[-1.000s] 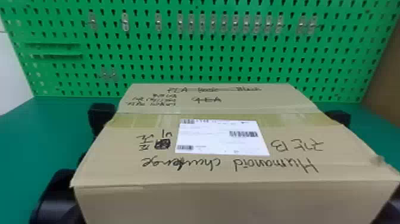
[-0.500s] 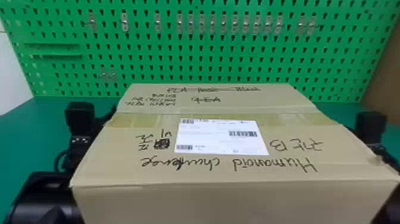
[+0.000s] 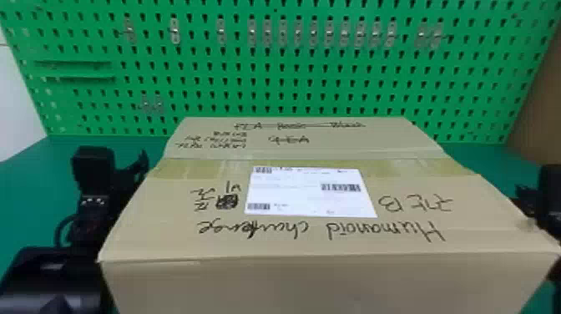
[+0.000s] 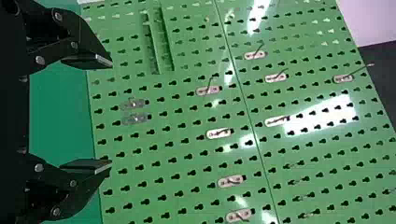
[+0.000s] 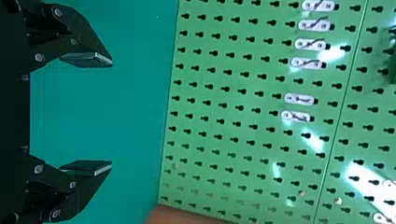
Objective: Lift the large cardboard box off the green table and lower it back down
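Note:
The large cardboard box (image 3: 317, 234), its taped top facing up, fills the middle and front of the head view above the green table (image 3: 480, 146); its underside is hidden. Beside its left side is my left gripper (image 3: 135, 169), partly hidden behind a black wrist part. My right gripper (image 3: 549, 196) is at the right side, cut by the view's edge. In the left wrist view the left gripper (image 4: 111, 114) stands open, nothing between its fingers. The right wrist view has the right gripper (image 5: 111, 112) open too, with bare tabletop between its fingers.
A green pegboard (image 3: 292, 75) with small metal hooks stands upright behind the table. A brown surface (image 3: 538, 108) rises at the far right, a white one (image 3: 16, 100) at the far left. Tabletop shows on both sides of the box.
Both arms have come up into fuller view beside the box, the left one shifting outward from its side and the right one also outward. The box looks unmoved.

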Available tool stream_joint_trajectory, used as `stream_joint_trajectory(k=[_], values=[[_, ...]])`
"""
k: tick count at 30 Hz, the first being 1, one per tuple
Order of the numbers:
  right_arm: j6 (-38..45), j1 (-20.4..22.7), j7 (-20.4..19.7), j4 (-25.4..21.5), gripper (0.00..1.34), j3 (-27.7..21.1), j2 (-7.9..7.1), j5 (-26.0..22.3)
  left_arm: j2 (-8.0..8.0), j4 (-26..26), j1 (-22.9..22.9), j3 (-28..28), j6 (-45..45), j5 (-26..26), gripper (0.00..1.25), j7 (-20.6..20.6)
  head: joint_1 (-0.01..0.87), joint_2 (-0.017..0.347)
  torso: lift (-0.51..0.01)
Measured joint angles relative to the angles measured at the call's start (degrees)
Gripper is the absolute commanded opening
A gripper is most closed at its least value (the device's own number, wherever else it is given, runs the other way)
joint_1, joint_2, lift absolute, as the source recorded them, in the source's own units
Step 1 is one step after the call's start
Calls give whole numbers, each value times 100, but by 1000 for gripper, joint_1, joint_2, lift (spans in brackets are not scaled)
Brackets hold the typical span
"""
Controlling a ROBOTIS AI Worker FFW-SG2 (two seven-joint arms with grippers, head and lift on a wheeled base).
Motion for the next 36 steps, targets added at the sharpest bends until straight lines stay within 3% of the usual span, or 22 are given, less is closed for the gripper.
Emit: stream_joint_trajectory(k=[23, 36], values=[[-22, 221, 71, -74, 854, -201, 116, -38, 19, -70, 166, 4, 11, 6, 758, -43, 508, 51, -211], [-58, 295, 70, -43, 856, -129, 177, -80, -59, -41, 332, 45, 10, 43, 758, -43, 508, 51, -211]])
